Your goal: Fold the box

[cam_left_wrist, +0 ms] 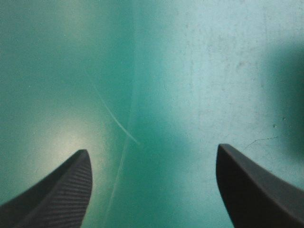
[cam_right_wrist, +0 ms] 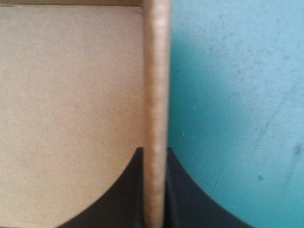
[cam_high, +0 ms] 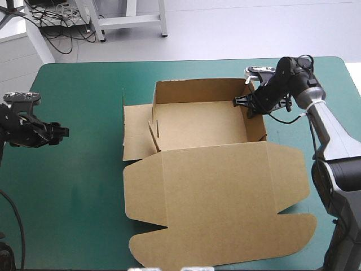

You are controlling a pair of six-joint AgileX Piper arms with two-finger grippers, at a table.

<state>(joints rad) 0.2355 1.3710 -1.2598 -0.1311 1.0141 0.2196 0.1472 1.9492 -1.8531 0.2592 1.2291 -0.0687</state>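
Observation:
The brown box lies mid-table as a partly raised tray: back wall and right wall stand up, the left flap lies flatter, and the wide lid spreads flat toward the near edge. My right gripper sits at about the middle of the right wall, shut on the box; in the right wrist view the board's edge runs straight up between the black fingers. My left gripper hovers open near the table's left edge, well clear of the box, with only teal-green cover ahead of it.
Teal-green table lies bare to the left of the box and along the far edge. The lid reaches close to the near edge of the table.

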